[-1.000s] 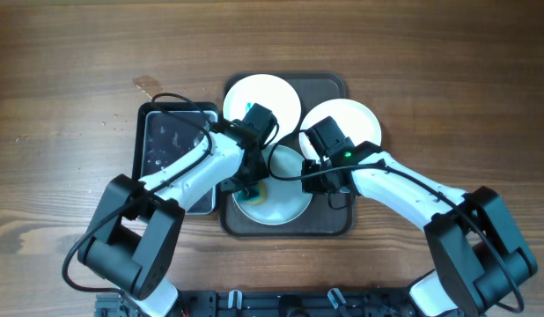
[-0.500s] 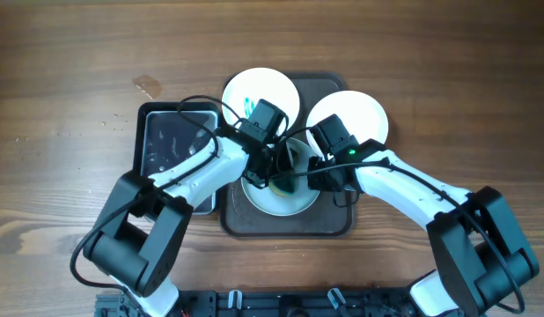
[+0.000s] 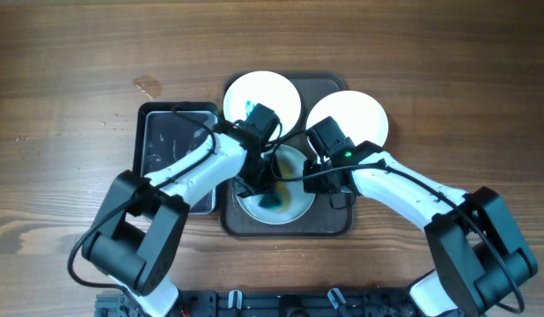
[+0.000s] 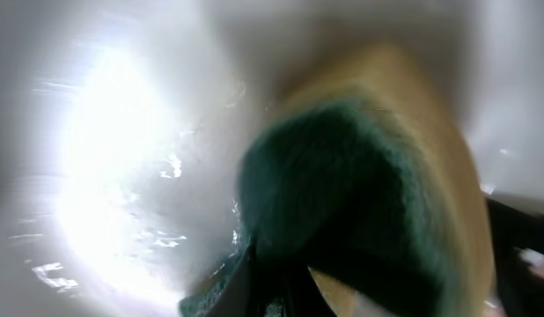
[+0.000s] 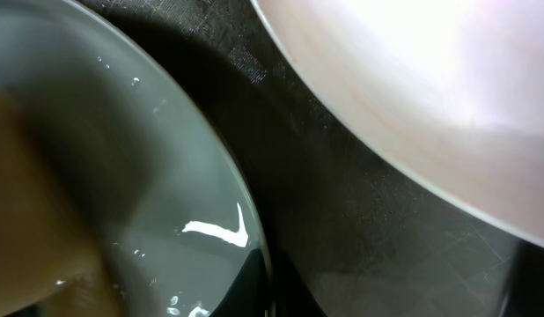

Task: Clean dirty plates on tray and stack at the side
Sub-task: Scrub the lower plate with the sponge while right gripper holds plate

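1. Small black tray (image 3: 141,163), left of centre in the overhead view. Its floor is glistening. You have no plate stacked on or beside it.
2. Left gripper (image 3: 260,183), centre of the overhead view, low over the middle plate. Judged from its wrist view, it is closed on the sponge (image 4: 360,202), with the green face down and the yellow backing behind. The fingers themselves are blurred.
3. Upper-left plate (image 3: 272,92), at the top left corner of the brown tray. The teal smear (image 3: 250,107) is on it, so count it as unwiped.
4. Middle plate (image 3: 294,204), lower centre of the brown tray (image 3: 290,227). It is wet and shining under the sponge, with greenish colour under the sponge. You cannot tell whether that colour is smear or sponge. This is the wipe in hand, judged unfinished.
5. Right gripper (image 3: 323,174), at the right edge of the middle plate. Its wrist view shows only the plate rim, part of the sponge, the tray floor and the next plate. It is closed, but you cannot tell whether it holds the rim.
6. Right-hand plate (image 3: 356,114), upper right, overhanging the tray's right rim. It looks plain white, with no smear visible.
7. Wooden table (image 3: 448,88), right of the tray. No stack has been started there. As you stand, one plate looks clean, one is under the sponge, one is dirty, and all the stacking is left to do.
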Tool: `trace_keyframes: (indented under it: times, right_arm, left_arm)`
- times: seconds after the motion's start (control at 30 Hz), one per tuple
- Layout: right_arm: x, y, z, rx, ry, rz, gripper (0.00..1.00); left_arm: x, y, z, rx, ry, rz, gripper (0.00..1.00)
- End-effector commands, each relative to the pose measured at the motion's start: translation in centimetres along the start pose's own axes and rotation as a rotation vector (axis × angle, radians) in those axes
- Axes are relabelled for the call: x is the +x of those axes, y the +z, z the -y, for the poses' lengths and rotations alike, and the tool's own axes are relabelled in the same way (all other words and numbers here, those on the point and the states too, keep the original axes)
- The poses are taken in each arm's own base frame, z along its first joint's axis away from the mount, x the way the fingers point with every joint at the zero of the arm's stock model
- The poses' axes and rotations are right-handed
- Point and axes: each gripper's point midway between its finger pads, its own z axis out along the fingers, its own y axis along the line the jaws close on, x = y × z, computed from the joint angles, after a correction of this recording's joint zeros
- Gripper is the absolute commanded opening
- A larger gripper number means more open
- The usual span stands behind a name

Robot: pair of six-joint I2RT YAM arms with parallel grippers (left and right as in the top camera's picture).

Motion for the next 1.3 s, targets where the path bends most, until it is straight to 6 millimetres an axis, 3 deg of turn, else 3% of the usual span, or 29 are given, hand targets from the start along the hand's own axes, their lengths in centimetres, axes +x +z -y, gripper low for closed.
trace_keyframes:
  times: [0.0, 0.1, 0.23, 0.4, 0.5, 0.73, 0.93, 1.1, 1.17, 1.27]
  right_arm:
    - [-0.5, 0.1, 0.7, 0.037, -0.007, 0.015, 0.04]
    - [-0.5, 0.1, 0.7, 0.038, -0.007, 0.014, 0.04]
    - [-0.5, 0.1, 0.7, 0.038, -0.008, 0.014, 0.04]
    - [-0.4, 0.1, 0.8, 0.04, -0.025, 0.011, 0.04]
    - [-0.4, 0.1, 0.8, 0.044, -0.058, 0.011, 0.04]
    - [-0.2, 0.1, 0.9, 0.048, -0.094, 0.002, 0.04]
    - [-0.2, 0.1, 0.9, 0.049, -0.093, 0.001, 0.04]
    - [-0.2, 0.1, 0.9, 0.049, -0.093, 0.001, 0.05]
    - [-0.2, 0.1, 0.9, 0.049, -0.093, 0.001, 0.04]
    - [-0.2, 0.1, 0.9, 0.049, -0.092, 0.001, 0.05]
  left_arm:
    - [-3.2, -1.0, -7.7, -0.309, -0.06, 0.171, 0.04]
    - [-4.4, -3.0, -8.9, -0.378, -0.06, 0.269, 0.04]
    - [-4.4, -3.0, -7.5, -0.317, -0.046, 0.278, 0.04]
    - [-2.6, -1.3, 0.7, 0.046, 0.037, 0.157, 0.04]
    - [-1.6, -1.0, 4.3, 0.168, 0.106, 0.136, 0.04]
    - [1.2, 2.3, 8.6, 0.295, 0.176, 0.01, 0.04]
    - [1.9, 3.0, 7.5, 0.257, 0.173, -0.029, 0.04]
    - [2.0, 2.9, 5.3, 0.194, 0.122, -0.068, 0.04]
    - [2.0, 2.2, 4.8, 0.186, 0.152, -0.065, 0.04]
    - [0.4, 0.6, 1.8, 0.06, 0.108, 0.035, 0.04]
